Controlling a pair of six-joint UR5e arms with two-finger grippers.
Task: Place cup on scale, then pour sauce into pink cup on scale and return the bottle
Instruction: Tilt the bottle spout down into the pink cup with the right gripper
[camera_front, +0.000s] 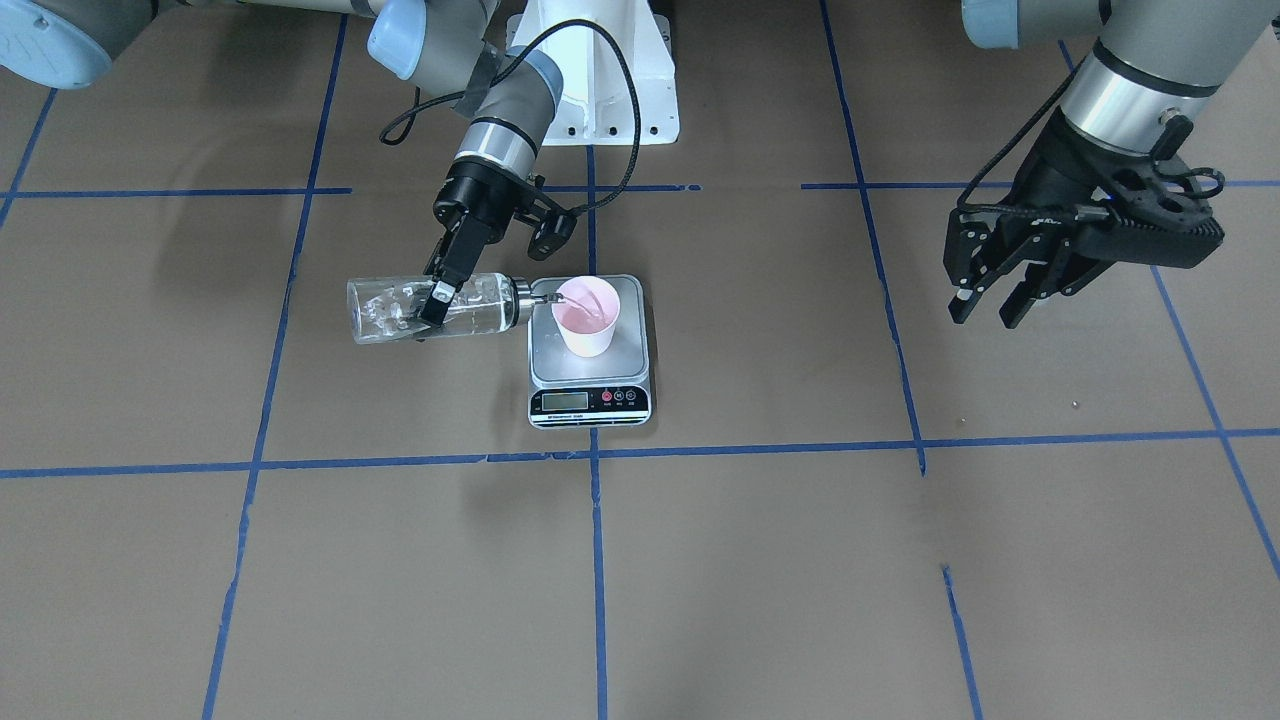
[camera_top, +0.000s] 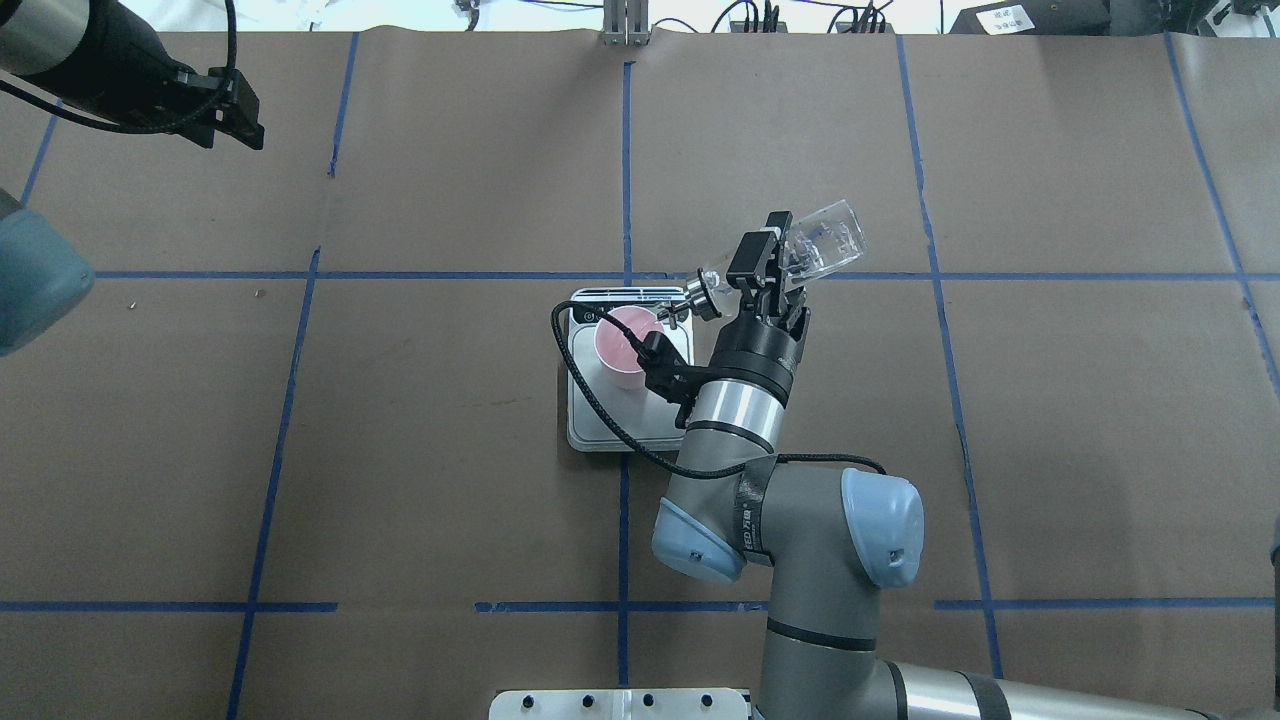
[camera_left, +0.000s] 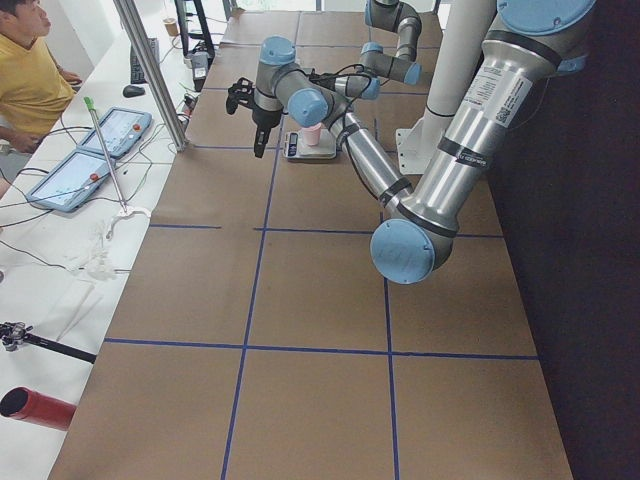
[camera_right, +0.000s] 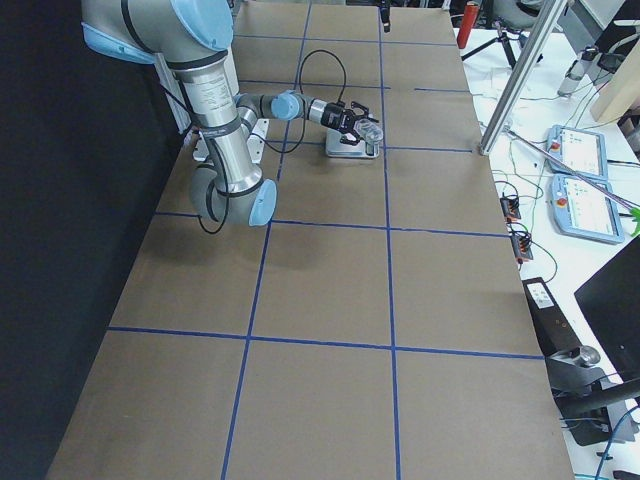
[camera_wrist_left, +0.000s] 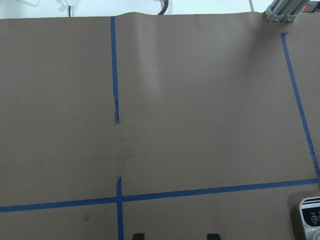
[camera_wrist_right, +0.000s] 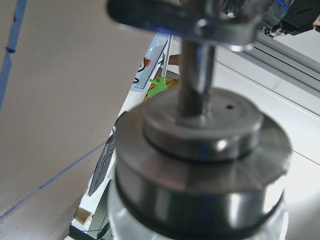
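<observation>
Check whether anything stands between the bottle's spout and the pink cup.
Nothing visible does. The right gripper holds the bottle with its spout at the rim of the cup, which stands on the scale.

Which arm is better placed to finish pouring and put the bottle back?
The right arm. Its jaws are shut on the tilted bottle, whose spout is at the rim of the cup on the scale. The left arm hangs far to the side, jaws open and empty.
</observation>
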